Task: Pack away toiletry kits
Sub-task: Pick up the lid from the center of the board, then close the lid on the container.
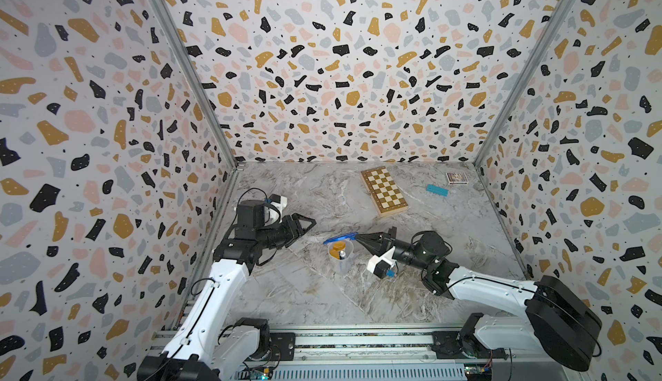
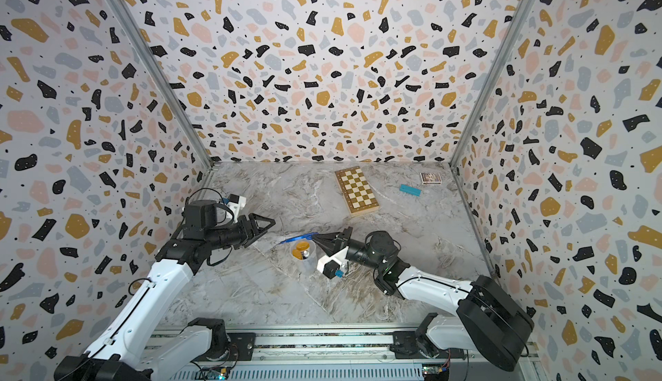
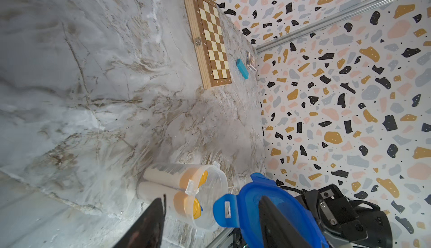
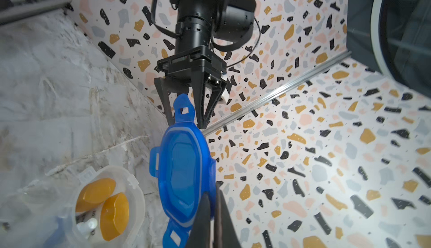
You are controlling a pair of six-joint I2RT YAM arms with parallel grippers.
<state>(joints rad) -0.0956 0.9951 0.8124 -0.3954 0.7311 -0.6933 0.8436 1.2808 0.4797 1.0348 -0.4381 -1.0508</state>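
Lid [image 4: 184, 172] first: it is blue with tabs round its edge, and the right gripper [image 1: 360, 237] has it pinched by the rim, jaws closed tight on the plastic. It hangs tilted, nearly edge-on in both top views, just over the far rim of the clear tub [image 1: 343, 269], not seated on it. The tub stands upright near the middle of the marble table [image 1: 304, 300], mouth open. Inside it two orange-capped bottles [image 4: 114, 216] stand side by side, with a small white tube [image 4: 87, 225] tucked beside them. The left gripper [image 1: 308, 226] hovers off the tub's left side, near the lid's free end, jaws parted and holding nothing. Toward the back wall lie a wooden chessboard [image 1: 384, 191], a teal block [image 1: 437, 190] and a small card box [image 1: 456, 178], well apart from the tub.
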